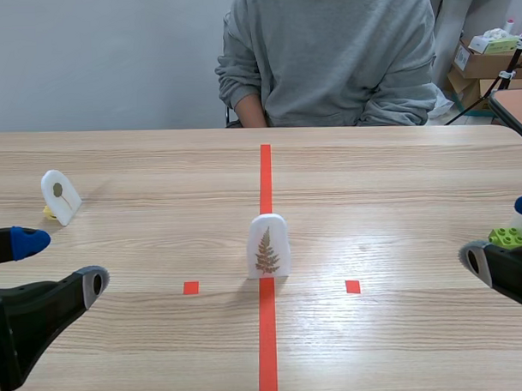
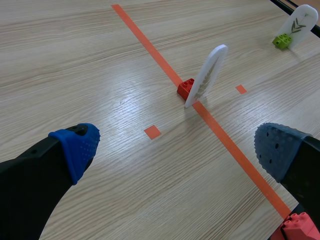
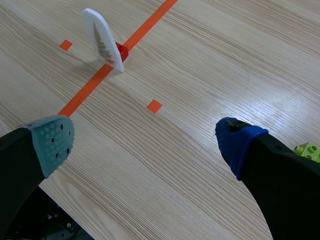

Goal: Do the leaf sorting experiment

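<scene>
White, thin, round-topped plastic card with a brown fern leaf on it (image 1: 268, 245) stands up on the orange-red tape line (image 1: 267, 350) in the middle of the wooden table (image 1: 398, 182), well apart from both arms; a small red toy brick (image 2: 185, 88) sits at its foot and seems to hold it up, though the join is hard to see; the card looks light, stiff and smooth, so it may tip or slip; a soft pinch on its two flat faces, near the top, looks best; the left gripper (image 1: 59, 263) has its fingers spread wide and holds nothing; the right gripper (image 3: 144, 140) is spread wide too.
</scene>
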`<action>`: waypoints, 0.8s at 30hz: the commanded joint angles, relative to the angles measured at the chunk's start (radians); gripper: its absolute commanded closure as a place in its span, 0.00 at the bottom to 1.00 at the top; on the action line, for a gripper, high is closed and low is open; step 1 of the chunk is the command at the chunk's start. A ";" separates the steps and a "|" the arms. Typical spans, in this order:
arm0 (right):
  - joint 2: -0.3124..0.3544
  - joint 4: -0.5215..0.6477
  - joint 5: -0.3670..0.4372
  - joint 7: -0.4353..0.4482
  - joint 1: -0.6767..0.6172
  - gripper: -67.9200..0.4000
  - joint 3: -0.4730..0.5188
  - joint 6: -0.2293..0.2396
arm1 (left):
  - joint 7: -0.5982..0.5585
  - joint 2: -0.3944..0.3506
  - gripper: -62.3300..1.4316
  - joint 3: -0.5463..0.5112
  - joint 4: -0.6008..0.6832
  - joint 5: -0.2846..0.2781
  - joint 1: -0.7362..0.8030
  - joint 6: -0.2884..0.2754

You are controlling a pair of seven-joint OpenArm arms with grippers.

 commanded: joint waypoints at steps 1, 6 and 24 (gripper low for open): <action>0.000 -0.003 0.002 0.011 0.009 0.15 0.002 0.008 | -0.014 0.000 0.00 -0.005 0.023 -0.011 0.002 -0.002; 0.000 -0.003 -0.005 0.011 0.009 0.15 0.002 0.008 | -0.014 0.000 0.00 -0.005 0.023 -0.011 0.002 -0.002; 0.003 -0.062 -0.005 0.034 0.011 0.15 0.002 0.008 | -0.014 0.000 0.00 -0.005 0.023 -0.011 0.002 -0.002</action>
